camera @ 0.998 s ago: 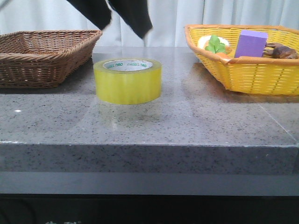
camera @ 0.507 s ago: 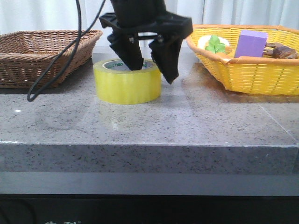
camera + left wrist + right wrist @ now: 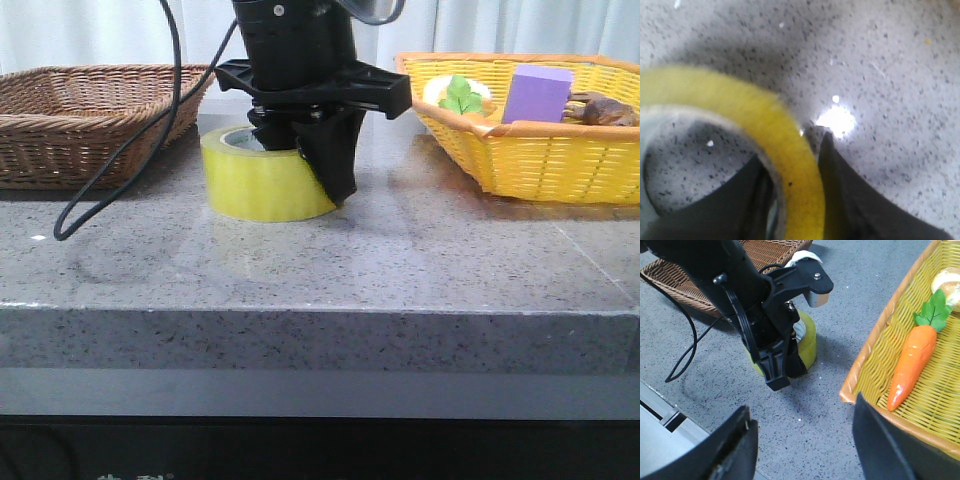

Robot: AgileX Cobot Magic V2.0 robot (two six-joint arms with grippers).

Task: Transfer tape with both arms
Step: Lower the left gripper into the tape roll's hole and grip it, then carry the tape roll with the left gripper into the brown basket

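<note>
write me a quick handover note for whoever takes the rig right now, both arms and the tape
Left gripper: down on the tape, one finger inside the core and one outside the wall, straddling the wall; the pictures do not settle whether it has closed.
Right gripper: open, empty, hanging above the grey table between the tape and the yellow basket.
Tape: flat on the table, in front of the brown basket.
Done: left arm's approach.
Left: close, lift, hand the tape to the right gripper, set it down.
</note>
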